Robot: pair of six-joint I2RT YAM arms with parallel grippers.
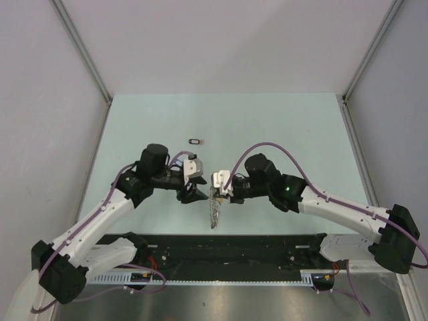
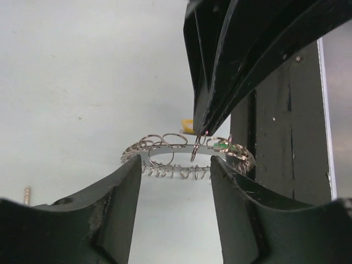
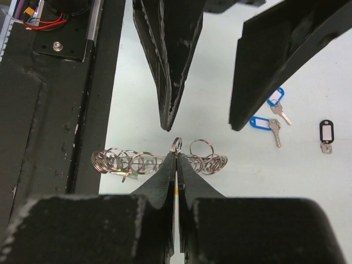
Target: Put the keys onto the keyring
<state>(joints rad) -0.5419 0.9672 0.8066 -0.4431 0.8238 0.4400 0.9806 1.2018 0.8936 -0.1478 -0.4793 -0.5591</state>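
Top view: I see a pale mint table (image 1: 281,134) enclosed by plain white walls (image 1: 221,40), with grey metal struts (image 1: 83,50) running along the wall joints at either side. A black base rail (image 1: 254,251) spans the table's near edge. Just in front of it lies a white perforated strip (image 1: 221,279), then a brushed steel sheet (image 1: 227,304). Right wrist view: at the top left corner I see red wires (image 3: 41,16) above a black plate (image 3: 66,47) bearing a silver screw (image 3: 55,45).

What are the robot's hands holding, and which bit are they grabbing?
The right gripper pinches the keyring by one small loop on its rim. The left gripper is open and holds nothing.
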